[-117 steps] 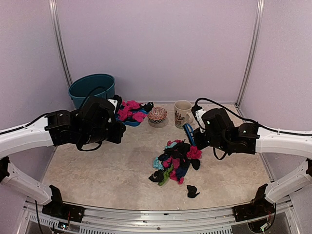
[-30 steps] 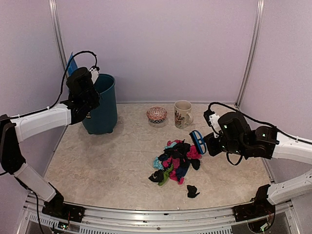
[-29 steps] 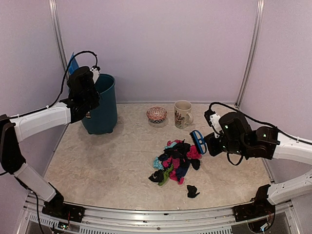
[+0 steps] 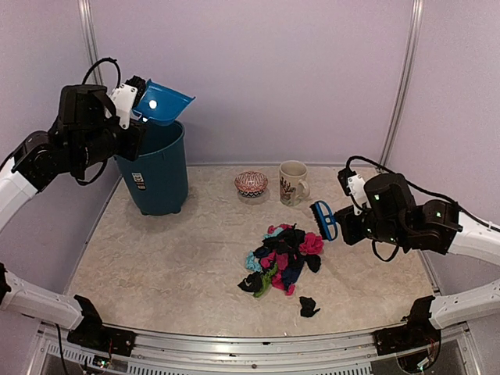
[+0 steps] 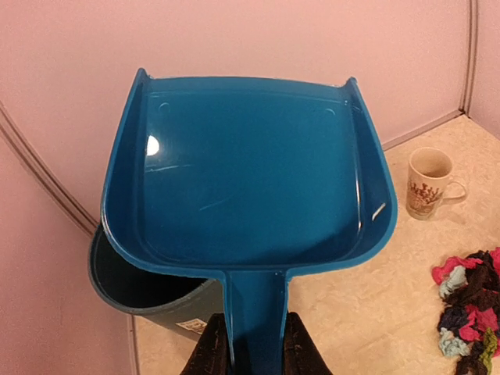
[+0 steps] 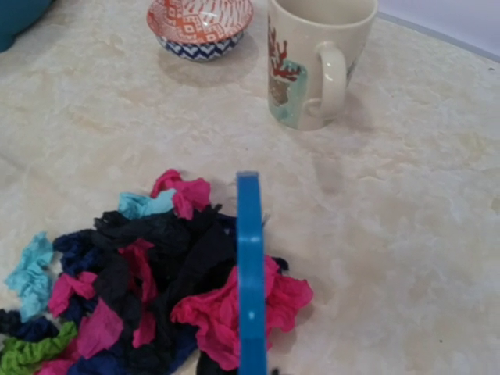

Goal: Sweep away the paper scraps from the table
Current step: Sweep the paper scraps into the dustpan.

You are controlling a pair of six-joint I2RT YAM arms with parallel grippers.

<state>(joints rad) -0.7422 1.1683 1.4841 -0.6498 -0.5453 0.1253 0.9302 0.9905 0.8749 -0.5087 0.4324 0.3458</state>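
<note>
Lifted since a second ago, the left gripper [image 5: 248, 348] clamps the dustpan [image 5: 250, 180] handle above the bin [image 4: 160, 180], while the paper scraps [image 4: 283, 254] lie heaped on the table [image 4: 172, 258] just left of the brush [image 4: 323, 219] apparently pinched by the nearer right gripper [image 4: 342, 224]

In the left wrist view the dustpan [image 5: 250, 172] covers most of the bin [image 5: 133, 281], and its handle runs off the bottom edge. Only the tips of the left gripper [image 5: 255, 344] show there. The scraps [image 5: 469, 312] are cut by the right edge. In the right wrist view the brush [image 6: 250, 273] runs off the bottom, its bristles out of sight. The mug [image 6: 305, 70] and bowl [image 6: 199, 23] lose their tops there.
</note>
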